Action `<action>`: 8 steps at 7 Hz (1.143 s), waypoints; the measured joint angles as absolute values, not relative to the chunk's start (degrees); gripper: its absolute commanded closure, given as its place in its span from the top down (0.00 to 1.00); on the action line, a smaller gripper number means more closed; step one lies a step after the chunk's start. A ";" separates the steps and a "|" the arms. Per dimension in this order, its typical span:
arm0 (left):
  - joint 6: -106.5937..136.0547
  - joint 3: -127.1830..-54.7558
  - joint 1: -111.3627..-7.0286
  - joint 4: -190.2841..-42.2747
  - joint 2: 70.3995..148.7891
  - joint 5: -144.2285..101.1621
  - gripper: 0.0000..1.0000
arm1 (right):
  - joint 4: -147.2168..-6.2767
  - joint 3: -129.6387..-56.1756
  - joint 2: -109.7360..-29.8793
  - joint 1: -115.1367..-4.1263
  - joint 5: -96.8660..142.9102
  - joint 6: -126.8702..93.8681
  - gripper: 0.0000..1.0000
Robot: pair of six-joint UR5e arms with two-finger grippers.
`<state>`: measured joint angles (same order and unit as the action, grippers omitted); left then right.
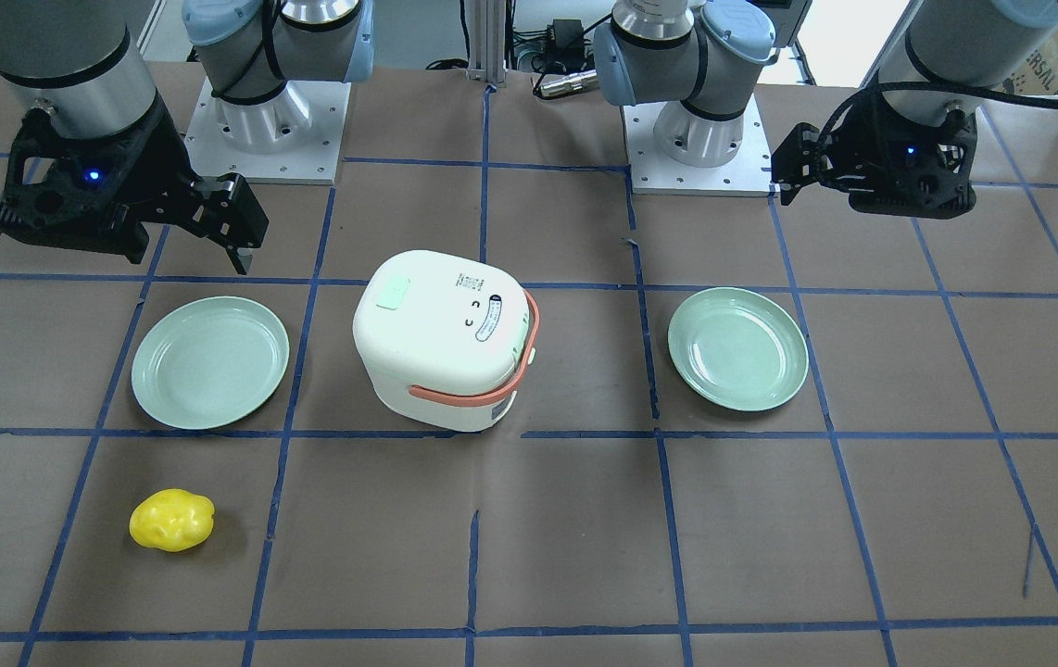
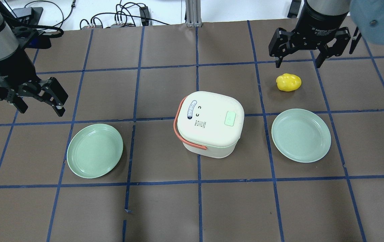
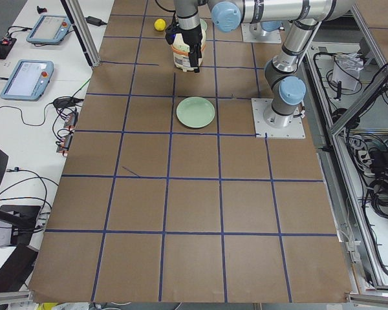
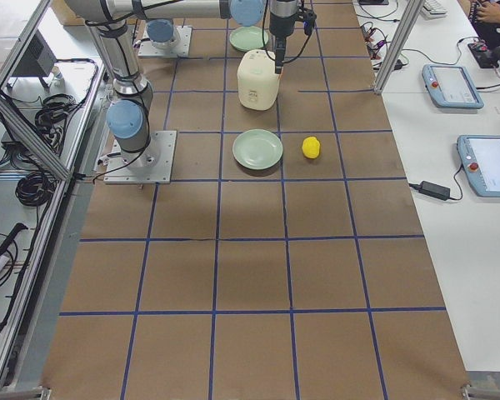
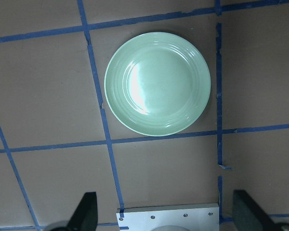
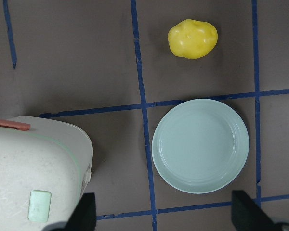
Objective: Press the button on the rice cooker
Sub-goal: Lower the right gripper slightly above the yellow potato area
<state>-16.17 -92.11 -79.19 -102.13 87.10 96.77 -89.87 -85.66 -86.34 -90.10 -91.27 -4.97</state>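
Note:
The white rice cooker (image 2: 210, 134) with an orange handle stands mid-table, lid shut. Its pale mint button (image 2: 229, 118) sits on the lid's edge toward my right; it also shows in the front view (image 1: 393, 294) and the right wrist view (image 6: 39, 205). My right gripper (image 2: 298, 62) is open and empty, high above the table's far right, well apart from the cooker. My left gripper (image 2: 40, 107) is open and empty, hovering at the left, above and beyond a green plate (image 2: 94, 150). Neither gripper touches anything.
A second green plate (image 2: 301, 135) lies right of the cooker, with a yellow lumpy object (image 2: 289, 82) beyond it, under my right gripper. The arm base plates (image 1: 265, 139) stand at the robot's side of the brown table with blue tape lines.

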 measured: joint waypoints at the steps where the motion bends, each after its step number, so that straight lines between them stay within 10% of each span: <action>1: -16.17 -92.11 -79.19 -102.13 87.10 96.77 1.00 | -89.99 -85.76 -86.33 -90.12 -90.73 -4.99 1.00; 8: -16.17 -92.11 -79.19 -102.13 87.10 96.77 1.00 | -90.85 -87.02 -86.33 -92.44 -86.54 -8.27 1.00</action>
<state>-16.17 -92.11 -79.19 -102.13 87.10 96.77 -90.85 -87.02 -86.33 -92.44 -86.54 -8.27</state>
